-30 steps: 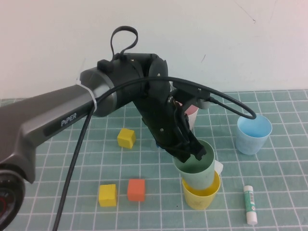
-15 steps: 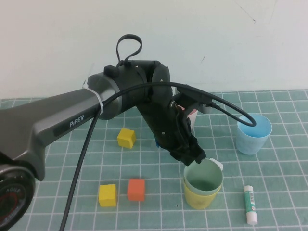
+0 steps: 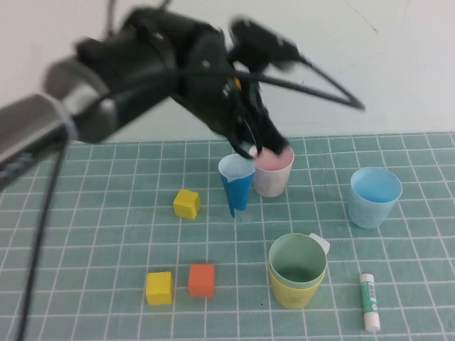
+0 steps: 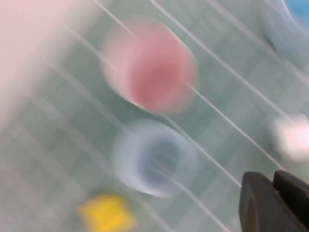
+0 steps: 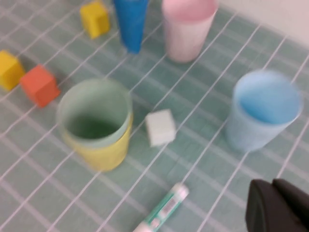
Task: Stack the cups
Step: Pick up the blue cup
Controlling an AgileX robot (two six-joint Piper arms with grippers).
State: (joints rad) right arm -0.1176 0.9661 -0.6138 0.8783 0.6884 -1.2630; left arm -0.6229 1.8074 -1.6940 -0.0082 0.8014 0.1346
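A dark-blue cone cup [image 3: 236, 183] stands upright on the green gridded bench [image 3: 106, 234]. One yellow block [image 3: 187, 204] lies just left of it. Nearer the front sit another yellow block [image 3: 159, 288] and an orange block [image 3: 201, 280], side by side. Right of the cone, a small white block [image 5: 160, 127] lies, and farther right what looks like a glue stick [image 3: 368, 301].

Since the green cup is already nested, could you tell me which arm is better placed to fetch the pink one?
Probably the left: the left gripper hovers high up in front of the pink cup. The right gripper only shows at its own view's edge, nearer the blue cup.
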